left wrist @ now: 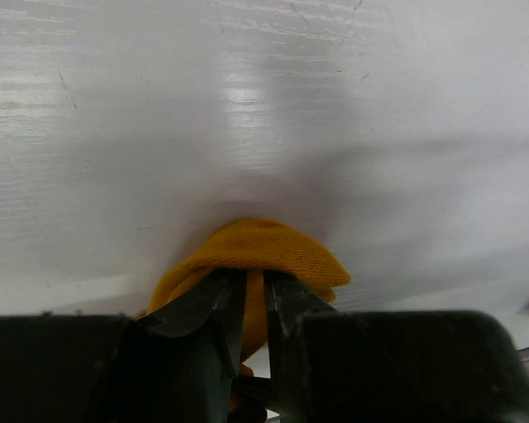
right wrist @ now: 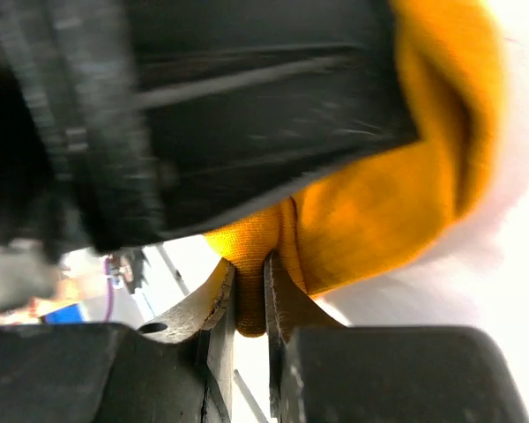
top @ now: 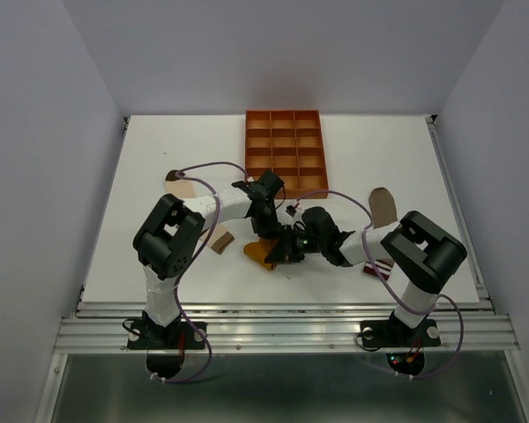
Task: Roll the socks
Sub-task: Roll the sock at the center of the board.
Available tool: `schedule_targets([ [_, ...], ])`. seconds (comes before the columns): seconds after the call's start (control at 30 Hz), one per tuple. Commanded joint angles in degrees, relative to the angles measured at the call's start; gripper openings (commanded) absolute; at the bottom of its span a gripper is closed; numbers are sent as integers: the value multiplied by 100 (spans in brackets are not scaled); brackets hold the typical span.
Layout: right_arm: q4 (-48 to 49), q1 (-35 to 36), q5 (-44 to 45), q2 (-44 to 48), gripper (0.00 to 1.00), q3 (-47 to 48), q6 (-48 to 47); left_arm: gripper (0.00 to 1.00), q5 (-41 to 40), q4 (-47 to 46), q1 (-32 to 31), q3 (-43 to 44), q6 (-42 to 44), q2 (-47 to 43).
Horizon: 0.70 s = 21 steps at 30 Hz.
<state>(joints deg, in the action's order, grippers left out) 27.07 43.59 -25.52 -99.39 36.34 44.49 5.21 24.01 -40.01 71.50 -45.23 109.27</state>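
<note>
The mustard-yellow sock (top: 257, 255) lies bunched near the table's middle front, with both grippers on it. My left gripper (top: 268, 236) comes from the left and is shut on a fold of it. In the left wrist view the sock (left wrist: 256, 247) bulges over the fingertips of the gripper (left wrist: 256, 284). My right gripper (top: 282, 250) is shut on another fold. In the right wrist view fabric of the sock (right wrist: 397, 203) is pinched in the gripper (right wrist: 249, 269). A tan-brown sock (top: 383, 205) lies to the right. A cream and tan sock (top: 182, 184) lies far left.
The orange gridded tray (top: 283, 123) stands at the back centre. A small brown fabric piece (top: 220, 240) lies beside the left arm. A dark striped item (top: 376, 270) lies under the right arm. The two wrists are close together, and cables loop over both arms.
</note>
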Motion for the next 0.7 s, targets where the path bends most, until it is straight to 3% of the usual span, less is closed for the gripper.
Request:
schedule_targets([
  [0.0, -1318, -202, -198, -344, 1, -224, 209, 26, -891, 43, 169, -119, 120, 15],
  [0.17, -1458, -369, -454, -510, 1, -57, 446, 27, -811, -54, 169, -93, 216, -142],
  [0.4, -1898, -475, -472, -792, 1, 215, 473, 41, -610, -186, 160, -40, 523, -644],
  [0.53, -2030, -475, -463, -844, 1, 347, 447, 43, -267, -204, 151, -75, 665, -854],
  [0.67, -2171, -475, -410, -880, 1, 453, 394, 44, -450, -55, 125, -216, 639, -1285],
])
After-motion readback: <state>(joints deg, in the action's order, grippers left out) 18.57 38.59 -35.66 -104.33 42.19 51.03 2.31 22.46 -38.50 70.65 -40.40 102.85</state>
